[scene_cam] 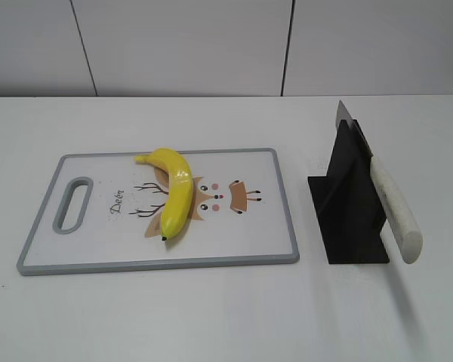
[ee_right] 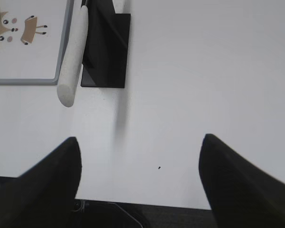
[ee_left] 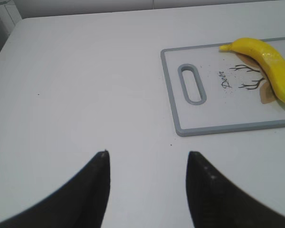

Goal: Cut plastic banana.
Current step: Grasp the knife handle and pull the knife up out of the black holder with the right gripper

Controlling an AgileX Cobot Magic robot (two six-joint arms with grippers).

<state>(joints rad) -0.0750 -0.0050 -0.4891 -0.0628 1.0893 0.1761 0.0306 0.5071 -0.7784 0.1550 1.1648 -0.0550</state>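
Neither gripper shows in the exterior view: the banana lies on the board, the knife in its stand at 3 o'clock. Left gripper: jaws apart over bare surface, banana at 2 o'clock. Right gripper: jaws wide apart, knife at 11 o'clock.
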